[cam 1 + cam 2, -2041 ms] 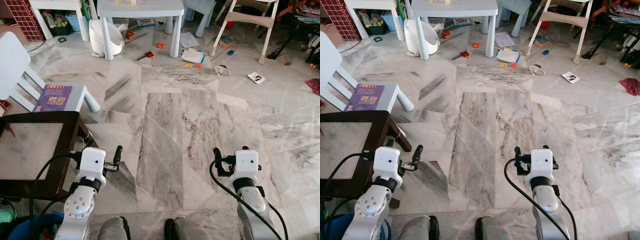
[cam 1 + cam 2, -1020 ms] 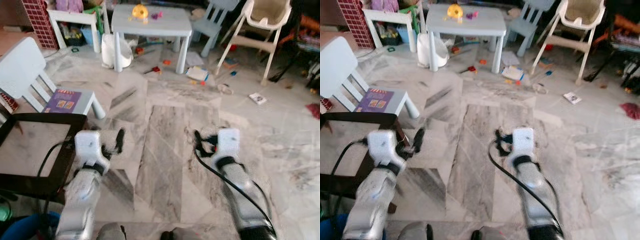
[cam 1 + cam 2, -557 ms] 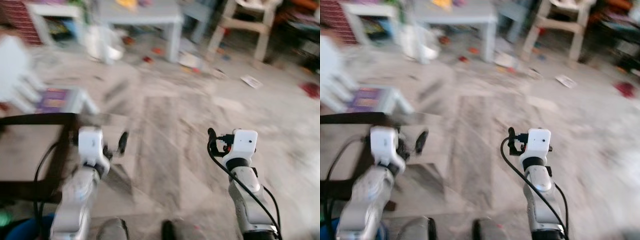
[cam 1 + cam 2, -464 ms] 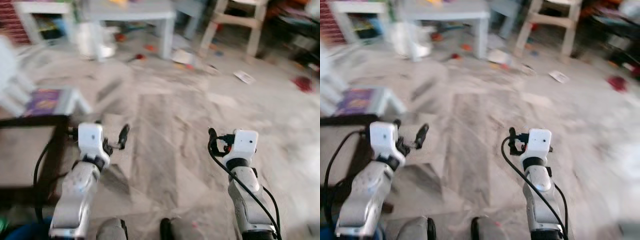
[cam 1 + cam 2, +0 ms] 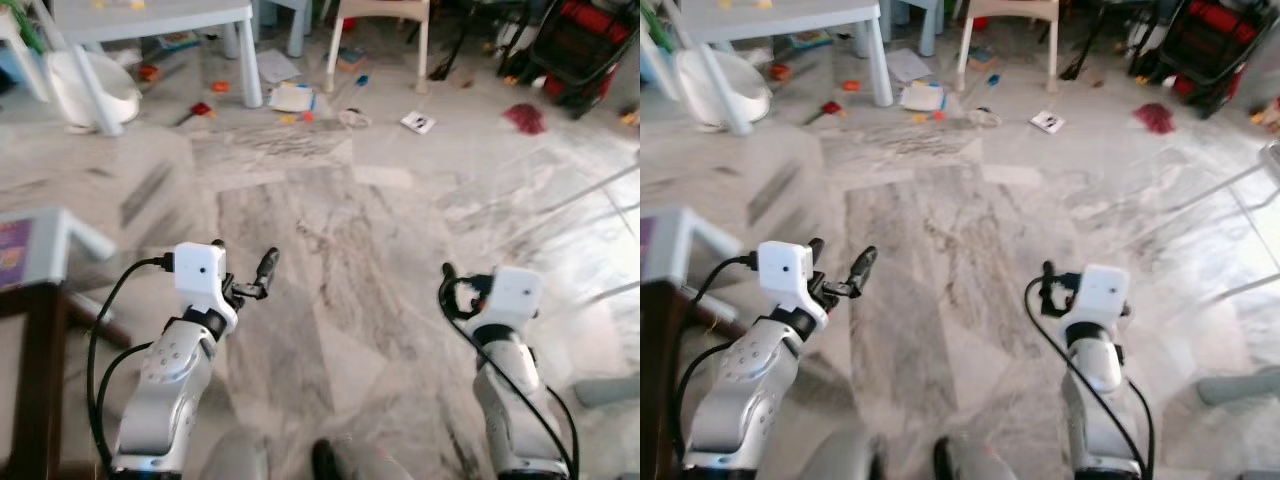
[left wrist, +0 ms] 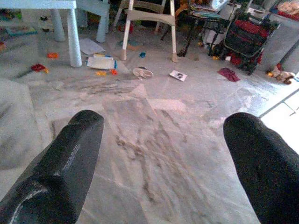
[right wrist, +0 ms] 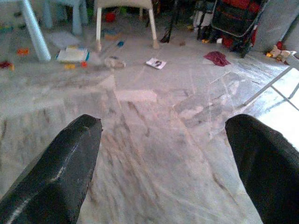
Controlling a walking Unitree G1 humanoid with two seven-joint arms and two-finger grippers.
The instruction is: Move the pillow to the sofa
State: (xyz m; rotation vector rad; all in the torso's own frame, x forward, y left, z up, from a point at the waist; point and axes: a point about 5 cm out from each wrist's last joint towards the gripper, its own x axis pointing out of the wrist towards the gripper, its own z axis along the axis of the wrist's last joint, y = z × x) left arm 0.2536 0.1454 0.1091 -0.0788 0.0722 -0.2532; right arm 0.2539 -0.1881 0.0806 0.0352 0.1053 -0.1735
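Observation:
Both arms are held out low in front of me over a grey marble floor [image 5: 350, 220]. My left gripper [image 5: 266, 268] points forward and, in the left wrist view, its two black fingers [image 6: 70, 158] stand wide apart with only floor between them. My right gripper [image 5: 447, 278] also points forward; in its wrist view the fingers [image 7: 70, 158] are spread wide and hold nothing.
A pale blue table [image 5: 150, 15] and a white tub [image 5: 95, 90] stand at the back left. Toys and papers [image 5: 290, 97] litter the floor near a high chair's legs [image 5: 345, 45]. A red pushchair [image 5: 580, 35] and a red cloth [image 5: 525, 117] are at the back right. A dark table's leg [image 5: 35, 390] is close on my left.
The whole view has swung to the right: the dark table and white chair slid off to the left, and the pushchair came into view. Both arms keep their pose.

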